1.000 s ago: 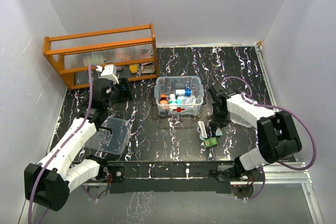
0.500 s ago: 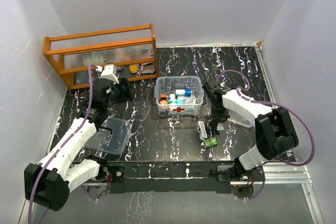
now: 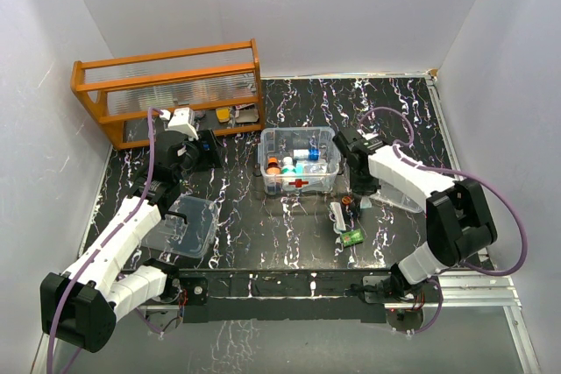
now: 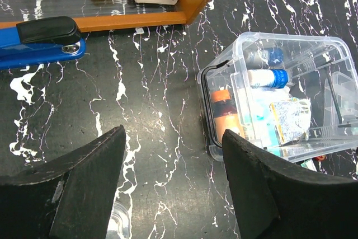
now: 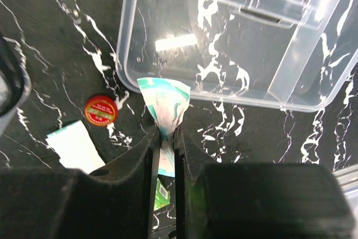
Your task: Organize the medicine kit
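The medicine kit (image 3: 298, 160), a clear box with a red cross, stands mid-table holding several bottles and packets; the left wrist view shows it too (image 4: 279, 99). My right gripper (image 3: 353, 192) hovers just right of the kit's front corner, shut (image 5: 163, 132) on a white and teal packet (image 5: 165, 100). A clear plastic lid (image 5: 240, 37) lies just beyond that packet. My left gripper (image 3: 203, 151) is left of the kit, open (image 4: 173, 138) over bare table with nothing between its fingers.
A small round red tin (image 5: 100, 110), a white tube (image 3: 337, 215) and a small green box (image 3: 353, 236) lie in front of the kit. Another clear plastic piece (image 3: 186, 225) lies front left. The orange rack (image 3: 166, 85) stands back left, a blue stapler (image 4: 42, 40) beside it.
My right gripper has moved back and up with the packet in it, uncovering the small round red tin. The left arm has not moved.
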